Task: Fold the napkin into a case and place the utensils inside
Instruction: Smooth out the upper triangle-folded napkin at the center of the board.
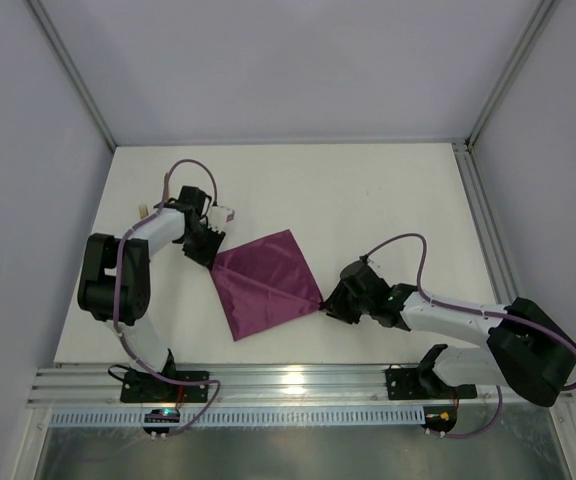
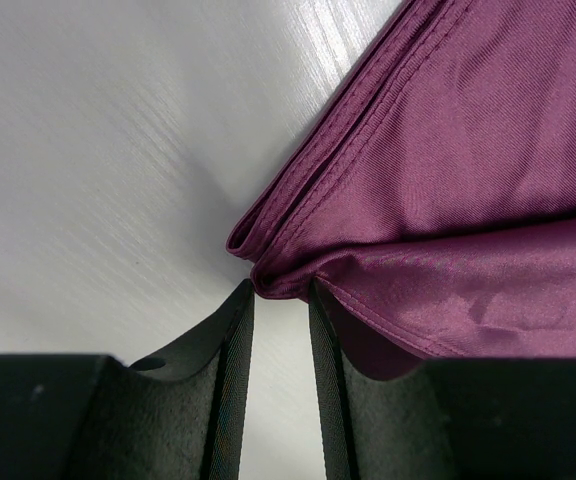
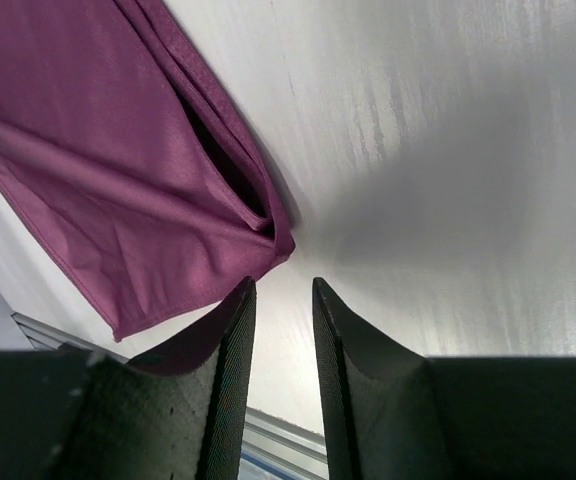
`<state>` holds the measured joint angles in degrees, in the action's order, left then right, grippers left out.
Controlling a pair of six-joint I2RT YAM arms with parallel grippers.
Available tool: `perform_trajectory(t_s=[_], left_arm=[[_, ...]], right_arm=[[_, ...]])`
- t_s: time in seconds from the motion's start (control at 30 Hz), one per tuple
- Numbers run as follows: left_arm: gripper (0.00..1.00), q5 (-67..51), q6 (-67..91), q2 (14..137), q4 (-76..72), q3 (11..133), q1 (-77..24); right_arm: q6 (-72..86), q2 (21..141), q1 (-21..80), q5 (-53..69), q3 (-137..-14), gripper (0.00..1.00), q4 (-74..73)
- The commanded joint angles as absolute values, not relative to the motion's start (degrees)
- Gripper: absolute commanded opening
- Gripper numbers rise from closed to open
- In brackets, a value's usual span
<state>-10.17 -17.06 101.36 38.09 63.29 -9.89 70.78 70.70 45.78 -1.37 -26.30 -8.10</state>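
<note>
The magenta-purple napkin (image 1: 266,285) lies folded in layers on the white table, standing like a diamond between the two arms. My left gripper (image 1: 212,260) is at the cloth's left corner. In the left wrist view the napkin (image 2: 448,180) ends in a doubled corner right at the tips of the left gripper (image 2: 281,290), whose jaws are open with bare table between them. My right gripper (image 1: 326,304) sits at the right corner. The right wrist view shows the napkin (image 3: 98,180) just beyond the open right gripper (image 3: 283,285), which holds nothing. The utensils are partly in view, behind the left arm.
The white table (image 1: 368,200) stretches behind and to the right of the cloth. A metal rail (image 1: 288,380) runs along the near edge by the arm bases. Grey enclosure walls and frame posts (image 1: 488,100) close in the sides and back.
</note>
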Motion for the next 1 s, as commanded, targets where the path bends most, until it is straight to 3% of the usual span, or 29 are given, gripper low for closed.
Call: perform_trajectory(t_s=[0.0,0.27,0.4,0.53,0.73,0.97], left_arm=[[0.31,-12.2,-17.8,99.8,36.7,62.1,-10.0],[0.31,-12.0,-17.8,100.2,36.6,62.0,-10.0],[0.3,-12.0,-17.8,99.8,36.5,62.1,-10.0],[0.19,-11.4,-17.9,100.9,36.2,62.0,-10.0],[0.01,-10.3,-18.0,102.0,35.7,62.0,-10.0],[0.0,-7.7,-18.5,102.1,34.8,61.9,-10.0]], right_arm=[[75.0,70.8,45.8,-2.7,-28.0,0.33,-5.5],[77.2,74.9,45.7,-1.0,-26.1,0.29,-0.9],[76.6,75.9,45.0,-0.9,-26.5,0.17,-0.4],[75.2,74.5,44.7,-2.5,-25.8,0.04,1.4],[73.8,72.2,44.5,-3.9,-20.2,0.04,10.4],[64.4,72.9,43.5,-2.7,-19.9,0.04,16.0]])
